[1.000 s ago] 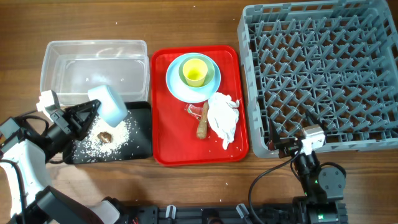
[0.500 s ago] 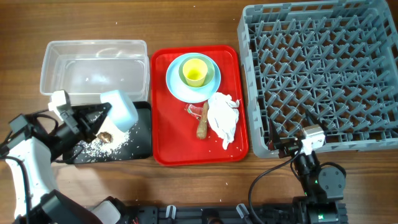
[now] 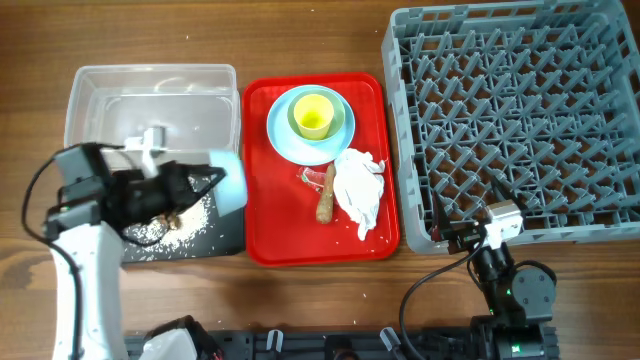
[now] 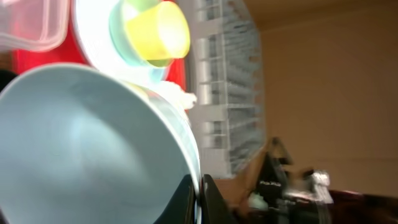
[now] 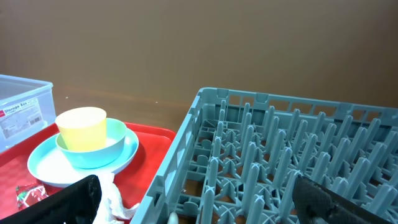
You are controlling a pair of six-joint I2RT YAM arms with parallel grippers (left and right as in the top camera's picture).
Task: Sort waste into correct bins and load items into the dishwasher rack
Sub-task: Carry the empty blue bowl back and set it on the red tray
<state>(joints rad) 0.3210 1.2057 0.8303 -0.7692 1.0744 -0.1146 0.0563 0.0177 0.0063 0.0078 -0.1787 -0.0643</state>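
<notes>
1. Light blue, the smaller bowl point(image 3: 229, 183) hangs tipped over the black tray point(image 3: 230, 232), beside the red tray point(image 3: 260, 250).
2. It looks stiff, light and slippery; the rim is the place to hold.
3. The left gripper point(image 3: 205, 184) pinches this rim; the right gripper point(image 3: 455, 238) rests spread by the rack point(image 3: 520, 120).

A robot test bench staged as a dish-clearing station is indicated: a wooden table point(image 3: 300, 40) is backed by a bare brown wall point(image 5: 186, 43), a grey dishwasher rack point(image 3: 520, 120) is set at 2 o'clock, and a cabled gripper is seen at 5 o'clock.
</notes>
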